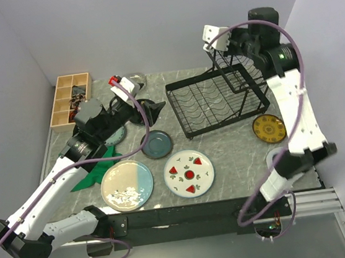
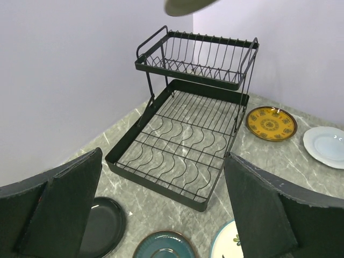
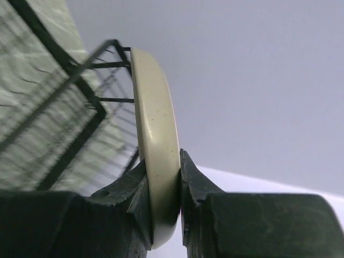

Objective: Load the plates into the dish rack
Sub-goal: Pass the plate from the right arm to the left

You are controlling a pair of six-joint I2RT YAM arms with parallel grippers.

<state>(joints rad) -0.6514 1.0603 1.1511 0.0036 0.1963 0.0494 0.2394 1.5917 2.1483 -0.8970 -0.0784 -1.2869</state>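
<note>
The rack is set on the bench. A cream plate, gripped edge-on by the raised right fingers beside the upper tier, is shown clearly only in the right wrist view. The left fingers are spread open, facing the rack.

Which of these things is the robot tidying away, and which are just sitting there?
For the job: dish rack, cream plate held in the right fingers, watermelon plate, cream-and-blue plate, dark blue plate, yellow plate, black plate, white plate.

Just lying about: wooden box, green cloth.
</note>
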